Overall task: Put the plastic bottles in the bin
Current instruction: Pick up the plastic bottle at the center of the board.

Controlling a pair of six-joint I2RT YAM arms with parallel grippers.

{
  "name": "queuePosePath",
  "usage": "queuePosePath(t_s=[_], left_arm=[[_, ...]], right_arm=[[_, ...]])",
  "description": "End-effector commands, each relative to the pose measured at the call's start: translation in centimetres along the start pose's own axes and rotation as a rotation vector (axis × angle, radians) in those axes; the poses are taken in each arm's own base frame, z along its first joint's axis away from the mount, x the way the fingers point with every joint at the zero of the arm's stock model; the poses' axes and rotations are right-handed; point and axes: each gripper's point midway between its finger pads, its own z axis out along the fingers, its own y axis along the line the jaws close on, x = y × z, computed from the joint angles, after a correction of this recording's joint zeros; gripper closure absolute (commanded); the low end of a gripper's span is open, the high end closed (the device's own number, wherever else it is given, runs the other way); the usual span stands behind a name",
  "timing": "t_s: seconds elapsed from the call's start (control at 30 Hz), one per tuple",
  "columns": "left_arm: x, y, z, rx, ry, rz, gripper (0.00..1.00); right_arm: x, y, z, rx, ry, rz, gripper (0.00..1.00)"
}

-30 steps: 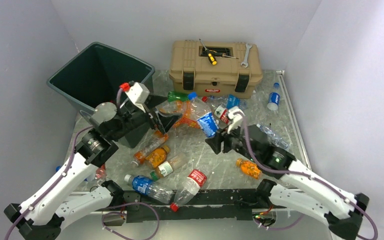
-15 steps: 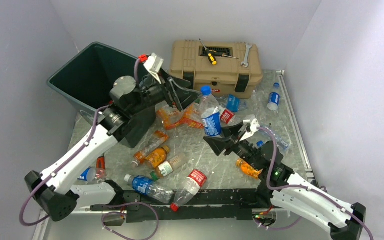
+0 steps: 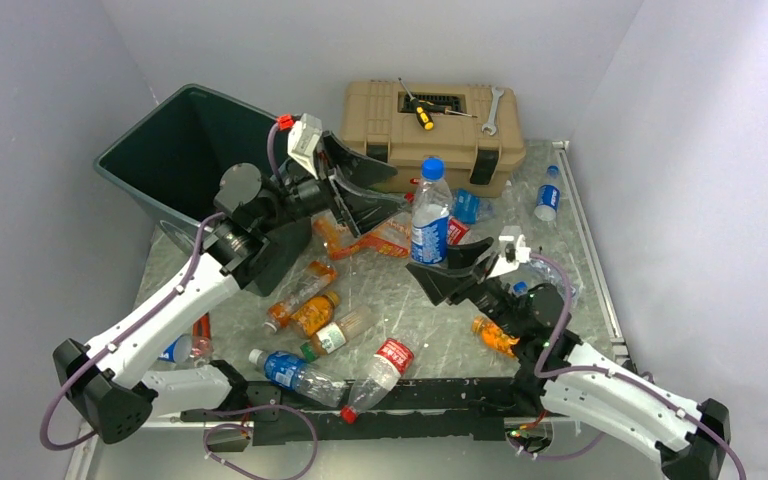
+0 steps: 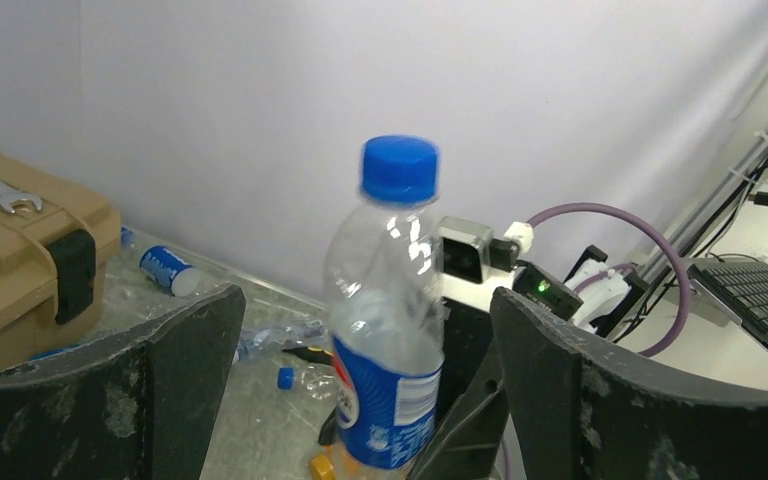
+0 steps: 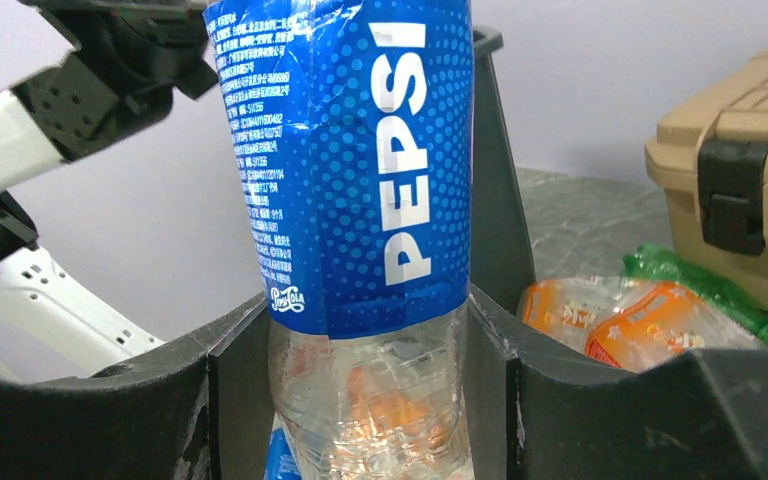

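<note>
A clear Pepsi bottle [image 3: 430, 218] with a blue cap and blue label stands upright above the table's middle, with my right gripper [image 3: 441, 264] shut on its lower body. In the right wrist view the bottle [image 5: 360, 170] fills the gap between the pads of the right gripper [image 5: 365, 400]. My left gripper [image 3: 397, 190] is open and level with the bottle's upper half, just to its left. In the left wrist view the bottle [image 4: 390, 330] stands between the wide-apart fingers of the left gripper [image 4: 365, 400], touching neither. The dark green bin [image 3: 185, 150] is at the back left.
A tan toolbox [image 3: 430, 125] with a screwdriver and a wrench on top sits at the back. Crushed orange bottles [image 3: 370, 237] lie under the grippers. More bottles lie near the front [image 3: 295, 372], beside my right arm [image 3: 498, 336] and at the far right [image 3: 546, 195].
My right gripper has lifted the Pepsi bottle and turned it upright. My left arm has swung from beside the bin toward the bottle, jaws open.
</note>
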Motion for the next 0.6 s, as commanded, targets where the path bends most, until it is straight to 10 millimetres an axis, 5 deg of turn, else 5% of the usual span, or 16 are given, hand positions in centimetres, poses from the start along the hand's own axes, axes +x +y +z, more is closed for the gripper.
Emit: queuePosePath(t_s=[0.0, 0.33, 0.57], left_arm=[[-0.9, -2.1, 0.6, 0.072, -0.009, 0.069, 0.02], [0.4, 0.1, 1.8, -0.057, 0.082, 0.054, 0.13], [0.9, -0.4, 2.2, -0.018, 0.106, 0.043, 0.28]], right_arm=[[-1.8, 1.6, 1.1, -0.058, -0.045, 0.032, 1.00], [-0.3, 2.3, 2.0, -0.097, 0.032, 0.022, 1.00], [0.5, 2.1, 2.0, -0.093, 0.052, 0.012, 1.00]])
